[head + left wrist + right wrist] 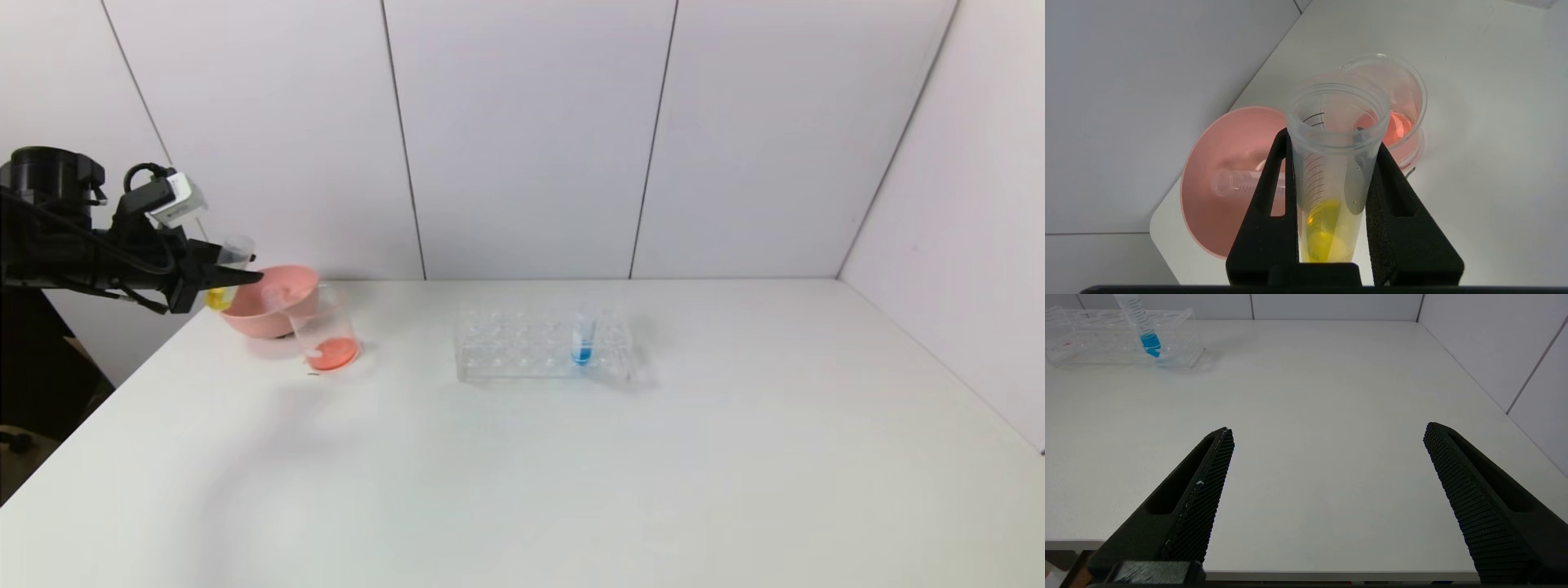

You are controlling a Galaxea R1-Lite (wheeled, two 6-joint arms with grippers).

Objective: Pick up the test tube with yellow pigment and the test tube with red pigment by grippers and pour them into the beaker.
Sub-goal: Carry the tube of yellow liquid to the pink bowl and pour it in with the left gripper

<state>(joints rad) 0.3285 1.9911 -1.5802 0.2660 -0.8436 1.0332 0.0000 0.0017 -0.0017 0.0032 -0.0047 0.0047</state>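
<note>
My left gripper (237, 273) is shut on the test tube with yellow pigment (227, 273), holding it nearly upright above the table's far left corner, over the near rim of the pink bowl. In the left wrist view the tube (1331, 171) sits between the two black fingers (1265, 196), yellow liquid at its base. The beaker (326, 331) stands just right of the bowl with red-orange liquid at its bottom; it also shows in the left wrist view (1404, 122). An empty clear tube (1237, 183) lies in the bowl. My right gripper (1327, 437) is open over the table's near right part.
The pink bowl (286, 306) stands at the far left corner, close to the table edge. A clear tube rack (522, 347) at mid table holds a tube with blue liquid (583, 339). Walls close the back and right sides.
</note>
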